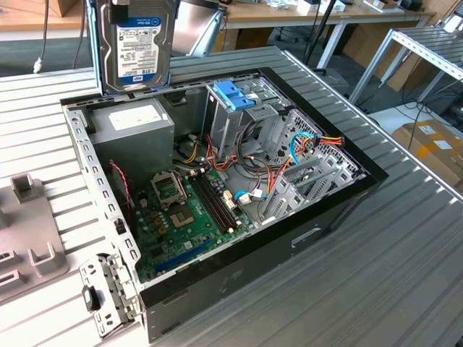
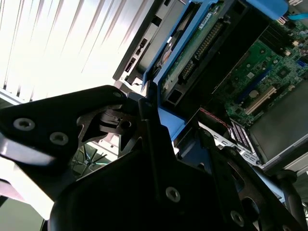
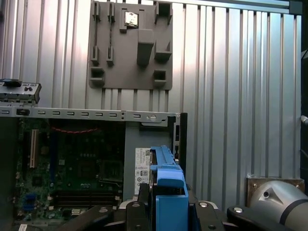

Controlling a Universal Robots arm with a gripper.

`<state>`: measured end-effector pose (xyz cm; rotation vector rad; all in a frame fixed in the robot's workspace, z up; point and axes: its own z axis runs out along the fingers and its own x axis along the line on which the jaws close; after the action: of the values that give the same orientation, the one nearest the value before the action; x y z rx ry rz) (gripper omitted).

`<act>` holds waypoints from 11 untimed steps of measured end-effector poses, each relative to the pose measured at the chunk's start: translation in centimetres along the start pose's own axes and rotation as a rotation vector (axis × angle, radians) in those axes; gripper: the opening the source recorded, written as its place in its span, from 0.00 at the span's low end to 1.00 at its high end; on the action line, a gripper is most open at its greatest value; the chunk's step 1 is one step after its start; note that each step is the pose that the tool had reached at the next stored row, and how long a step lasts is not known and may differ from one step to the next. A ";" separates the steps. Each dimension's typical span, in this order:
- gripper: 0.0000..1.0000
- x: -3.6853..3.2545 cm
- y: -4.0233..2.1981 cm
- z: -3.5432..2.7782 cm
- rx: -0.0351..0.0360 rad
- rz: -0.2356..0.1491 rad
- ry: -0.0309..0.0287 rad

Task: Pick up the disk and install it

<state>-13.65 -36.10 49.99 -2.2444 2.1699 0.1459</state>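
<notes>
The disk [image 1: 135, 47] hangs upright above the far corner of the open computer case [image 1: 340, 206], on the exterior view's left, its labelled face toward the camera and its blue carrier along the edges. In the second wrist view, my gripper [image 2: 156, 118] is shut on the disk [image 2: 192, 53], the black fingers [image 2: 120, 125] clamping the blue carrier frame, with the disk's green circuit side showing. The first wrist view has the carrier's blue end [image 3: 168, 190] between the fingers [image 3: 137, 211], over the case's power supply corner.
Inside the case are a grey power supply [image 1: 134, 119], a motherboard [image 1: 184, 210], cables and a grey drive cage with a light-blue bracket [image 1: 235, 94]. A grey fixture plate [image 1: 29, 246] lies on the ribbed table beside the case. A cardboard box [image 1: 434, 141] sits beyond the table.
</notes>
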 end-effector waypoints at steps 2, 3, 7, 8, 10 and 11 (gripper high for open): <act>0.37 0.03 -0.03 0.00 -0.0001 0.000 0.0000; 0.37 0.05 -0.06 0.00 -0.0001 0.000 0.0001; 0.37 0.09 -0.13 -0.01 -0.0001 0.000 0.0001; 0.37 0.11 -0.15 -0.01 -0.0001 0.000 0.0001; 0.37 0.13 -0.19 0.00 -0.0001 0.000 0.0000; 0.37 0.15 -0.22 0.00 -0.0001 0.000 0.0000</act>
<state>-13.42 -36.24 49.97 -2.2445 2.1698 0.1459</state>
